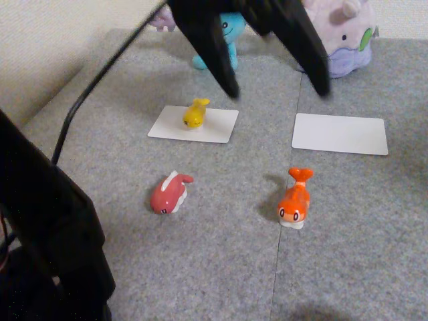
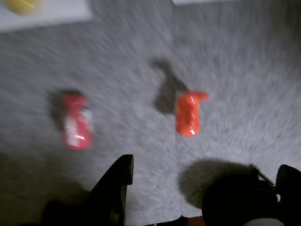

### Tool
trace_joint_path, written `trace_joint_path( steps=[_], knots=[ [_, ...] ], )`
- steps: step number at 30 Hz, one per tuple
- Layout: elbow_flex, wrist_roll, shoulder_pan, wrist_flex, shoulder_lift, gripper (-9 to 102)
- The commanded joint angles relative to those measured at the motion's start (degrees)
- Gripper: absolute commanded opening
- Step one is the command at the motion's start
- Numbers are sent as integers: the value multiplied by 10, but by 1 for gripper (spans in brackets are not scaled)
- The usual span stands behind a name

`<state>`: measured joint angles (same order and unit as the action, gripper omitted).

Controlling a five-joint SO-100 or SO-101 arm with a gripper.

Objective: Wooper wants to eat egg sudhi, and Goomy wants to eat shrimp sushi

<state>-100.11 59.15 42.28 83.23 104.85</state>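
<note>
The egg sudhi is showing as a tiny glossy yellow fish-shaped toy with a forked tail, sitting on the left white card in the other view; in the wrist view it is peeking in as a yellow blob at the top left corner. The shrimp sushi is a bright orange fish with an upright forked tail, dot eyes and a white base, resting on the grey felt-like surface just below the right white card, which is lying bare. In the wrist view the orange toy is blurred, so I am only guessing at its finer details.

A pink-red fish toy is lying on the surface to the left of the orange one, well apart from it. Wooper, soft and light blue, is sitting behind the left card; Goomy, pale lilac plush with a green cheek spot, is sitting behind the right one.

My end effector is hanging above the surface in front of the cards with its black fingers spread wide apart, gripping nothing.
</note>
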Motion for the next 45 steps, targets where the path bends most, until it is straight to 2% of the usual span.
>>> trace_joint_path(
  steps=[1,5,11,17,20,28,34,45],
  knots=[
    [-33,-53,71,-49,-9,35],
    [-46,-72,105,-107,-96,35],
    [-41,-60,69,-131,-207,35],
    [-47,-58,47,-133,-227,35],
    [-47,-59,52,-159,-230,34],
    [-48,-62,69,-166,-231,20],
    [-48,-60,70,-177,-232,5],
    [-40,-45,76,-172,-261,3]
  ],
)
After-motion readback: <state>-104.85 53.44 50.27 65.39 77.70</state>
